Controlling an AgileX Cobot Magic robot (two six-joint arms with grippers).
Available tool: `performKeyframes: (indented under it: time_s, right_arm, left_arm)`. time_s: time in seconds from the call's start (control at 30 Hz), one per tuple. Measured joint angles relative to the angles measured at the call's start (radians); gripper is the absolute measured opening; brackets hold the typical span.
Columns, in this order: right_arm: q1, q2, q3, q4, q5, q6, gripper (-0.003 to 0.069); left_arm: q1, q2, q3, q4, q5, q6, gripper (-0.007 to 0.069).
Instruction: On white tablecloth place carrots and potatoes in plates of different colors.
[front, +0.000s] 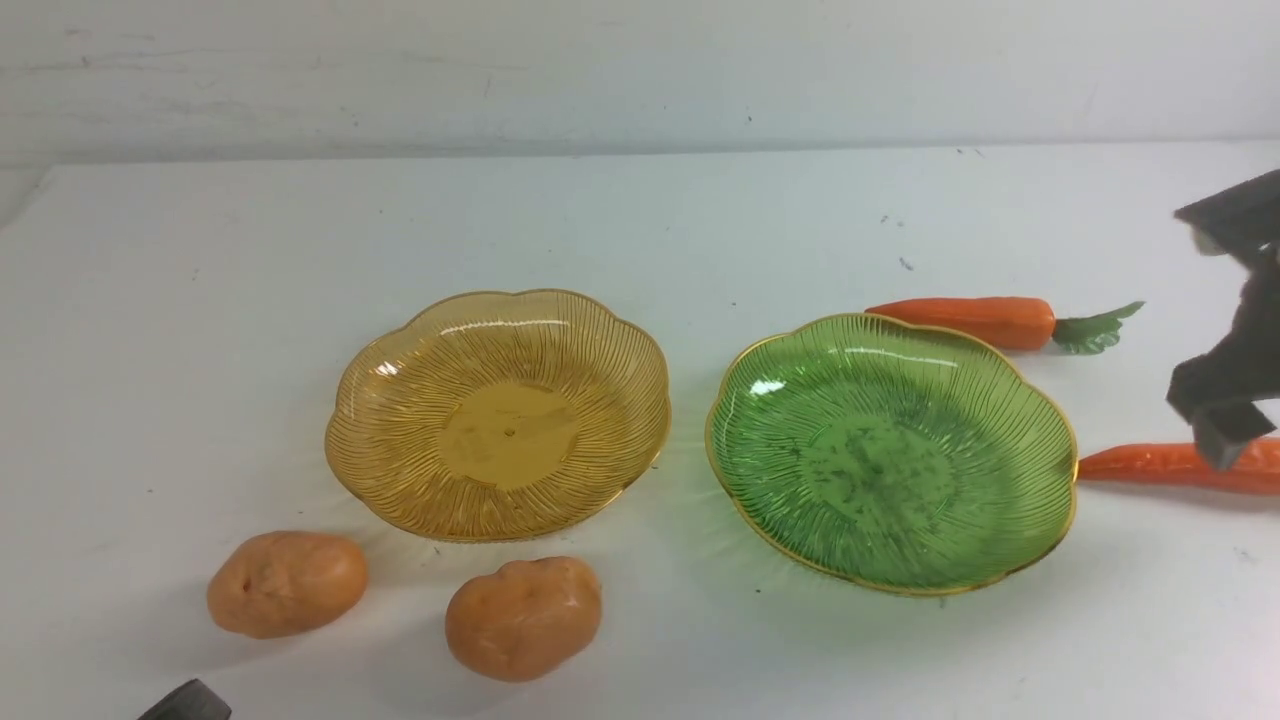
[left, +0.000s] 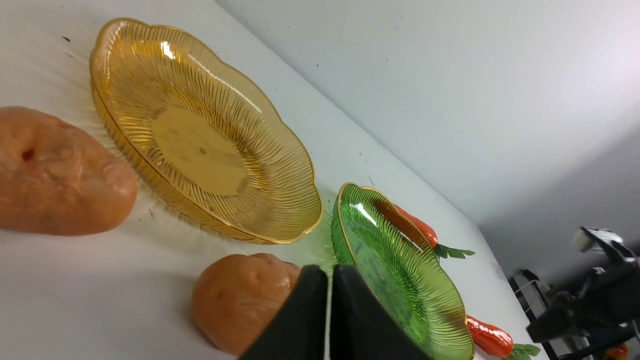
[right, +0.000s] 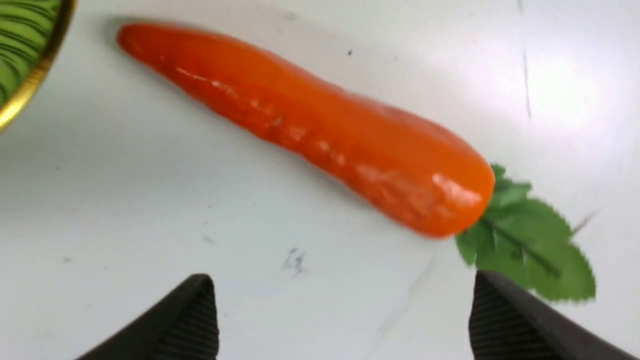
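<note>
Right wrist view, right claw (right: 340, 277) spread wide above carrot (right: 320, 125), holding nothing, left claw (left: 328, 272) pressed together.

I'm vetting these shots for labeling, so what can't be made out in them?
Near carrot: leafy top cut off by the front view's right edge; the right gripper overlaps its body.
Left gripper: front view shows only a corner at the bottom edge.
Right potato: left wrist view, partly behind that gripper's fingers.
</note>
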Motion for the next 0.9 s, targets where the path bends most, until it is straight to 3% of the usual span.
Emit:
performKeyframes:
  time_s: [0.47,0.7,0.8,0.87,0.9]
  right_arm:
    - [0.000,0.176,-0.038,-0.136,-0.046,-0.234,0.0591]
    - [0.000,0.209,-0.045,-0.132,-0.055,-0.281,0.0563]
    - [0.000,0.209,-0.045,-0.121,-0.036,-0.279,0.0488]
    - [0.000,0.203,-0.044,-0.116,-0.019,-0.264,0.0364]
    - [0.000,0.198,-0.044,-0.117,-0.018,-0.258,0.0337]
  left_arm:
    - [0.000,0.000,0.000,0.000,0.040,0.000,0.0000]
    - [0.000,0.000,0.000,0.000,0.041,0.000,0.0000]
    - [0.000,0.000,0.000,0.000,0.041,0.000,0.0000]
    - [0.000,0.000,0.000,0.000,0.041,0.001,0.0000]
    - [0.000,0.000,0.000,0.000,0.042,0.001,0.0000]
